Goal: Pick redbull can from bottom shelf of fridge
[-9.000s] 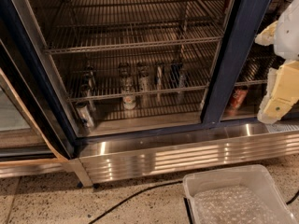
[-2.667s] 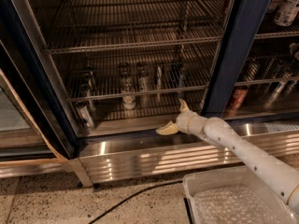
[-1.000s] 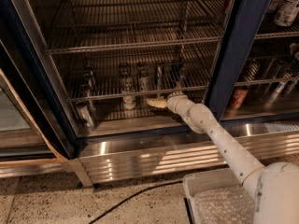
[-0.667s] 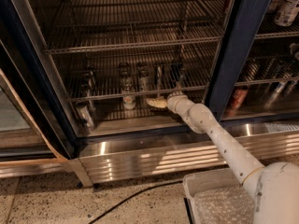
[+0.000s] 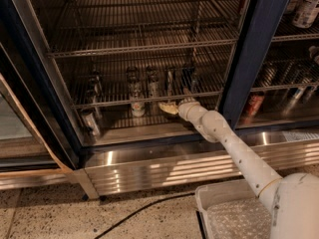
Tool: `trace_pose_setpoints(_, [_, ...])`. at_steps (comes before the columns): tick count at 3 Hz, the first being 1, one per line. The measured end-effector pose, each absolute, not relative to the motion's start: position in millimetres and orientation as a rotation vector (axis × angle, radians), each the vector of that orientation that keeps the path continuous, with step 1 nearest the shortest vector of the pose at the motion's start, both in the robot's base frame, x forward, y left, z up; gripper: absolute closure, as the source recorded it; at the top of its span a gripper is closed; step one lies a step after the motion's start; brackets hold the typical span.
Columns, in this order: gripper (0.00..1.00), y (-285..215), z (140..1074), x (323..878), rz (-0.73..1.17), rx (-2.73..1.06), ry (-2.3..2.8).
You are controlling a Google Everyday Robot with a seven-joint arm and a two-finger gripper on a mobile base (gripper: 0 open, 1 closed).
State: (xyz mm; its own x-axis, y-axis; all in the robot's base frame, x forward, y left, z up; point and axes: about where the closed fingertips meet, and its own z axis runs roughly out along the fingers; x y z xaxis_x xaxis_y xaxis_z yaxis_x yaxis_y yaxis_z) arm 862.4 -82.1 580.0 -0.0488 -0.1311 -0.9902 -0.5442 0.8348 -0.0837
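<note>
Gripper [image 5: 168, 107] sits inside the fridge [image 5: 251, 59], low at the front edge of the bottom shelf [image 5: 114, 91], just in front of the redbull can [image 5: 170, 81] and apart from it. The redbull can stands upright in the rack's rear row, with a white-labelled can [image 5: 137, 104] to its left and nearer the front. My arm enters low over the ribbed steel base [image 5: 149, 166], likely to clear the rack above. Jaws: open. Judged an approach, with no grasp yet.

The floor [image 5: 40, 218] is speckled terrazzo in beige and grey, under warm light. A black cable [image 5: 144, 213] trails across it. A white plastic bin [image 5: 219, 189] stands at lower right.
</note>
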Motion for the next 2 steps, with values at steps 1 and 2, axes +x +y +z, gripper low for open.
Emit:
trace_pose_setpoints(1, [0.19, -79.6, 579.0, 865.0, 0.362, -0.541, 1.608])
trace_pose_setpoints(2, [0.19, -77.6, 577.2, 877.2, 0.339, -0.531, 1.601])
